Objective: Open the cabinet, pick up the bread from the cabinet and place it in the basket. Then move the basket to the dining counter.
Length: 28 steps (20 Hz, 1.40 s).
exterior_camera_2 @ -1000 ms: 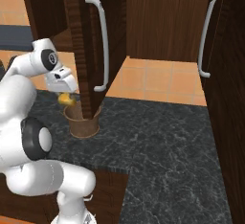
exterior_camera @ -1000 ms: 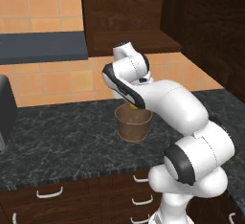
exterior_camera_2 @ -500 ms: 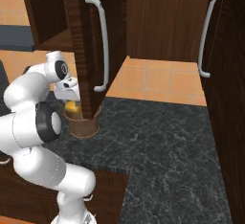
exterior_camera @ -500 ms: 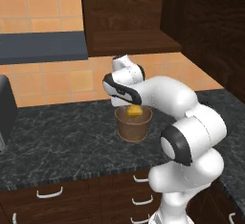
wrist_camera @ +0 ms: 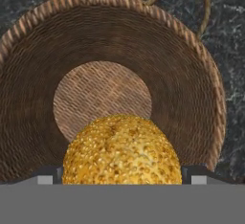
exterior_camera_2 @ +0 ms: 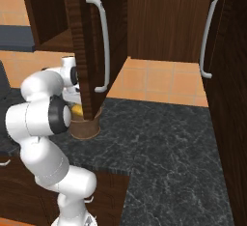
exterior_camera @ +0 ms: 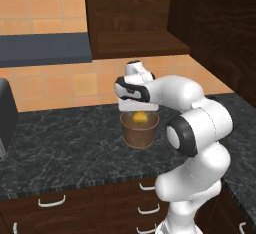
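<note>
Golden seeded bread roll (wrist_camera: 122,151) between wide-spread gripper (wrist_camera: 122,174) jaws, contact unclear, above round woven brown basket (wrist_camera: 28,98), cabinet (exterior_camera_2: 91,46) door open

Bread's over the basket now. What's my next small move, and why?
Probably open the gripper and let the round golden seeded bread drop. In the hand view it sits between the jaws directly over the open mouth of the brown woven basket, with bare woven floor beneath. The left base view shows it about at rim height.
</note>
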### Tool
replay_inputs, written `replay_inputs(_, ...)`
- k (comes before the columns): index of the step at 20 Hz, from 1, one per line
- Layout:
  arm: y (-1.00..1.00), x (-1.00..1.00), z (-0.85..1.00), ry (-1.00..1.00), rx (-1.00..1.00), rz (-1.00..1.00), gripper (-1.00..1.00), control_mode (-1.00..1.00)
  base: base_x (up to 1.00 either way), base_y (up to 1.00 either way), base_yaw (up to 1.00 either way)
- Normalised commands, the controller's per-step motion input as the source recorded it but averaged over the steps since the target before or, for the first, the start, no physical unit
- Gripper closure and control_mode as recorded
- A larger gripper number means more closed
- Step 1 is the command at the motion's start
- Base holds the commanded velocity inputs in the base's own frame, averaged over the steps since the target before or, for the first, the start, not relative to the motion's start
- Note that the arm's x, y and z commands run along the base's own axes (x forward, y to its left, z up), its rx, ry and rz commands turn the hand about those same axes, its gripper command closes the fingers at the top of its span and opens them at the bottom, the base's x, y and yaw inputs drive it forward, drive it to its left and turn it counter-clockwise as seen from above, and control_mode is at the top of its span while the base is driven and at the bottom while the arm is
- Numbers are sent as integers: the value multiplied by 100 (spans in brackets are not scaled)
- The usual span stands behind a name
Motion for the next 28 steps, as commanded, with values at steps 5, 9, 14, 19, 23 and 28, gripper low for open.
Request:
replay_inputs(5,-4,0,-26,-9,6,2,100,-100,0,0,0)
replay_inputs(9,-1,0,-12,-7,1,2,-100,-100,0,0,0)
replay_inputs(14,-1,4,-1,-6,0,2,-100,-100,0,0,0)
replay_inputs(19,0,3,0,-2,0,0,-100,-100,0,0,0)
replay_inputs(23,0,0,0,0,0,0,-100,-100,0,0,0)
replay_inputs(28,0,5,13,1,0,0,-100,-100,0,0,0)
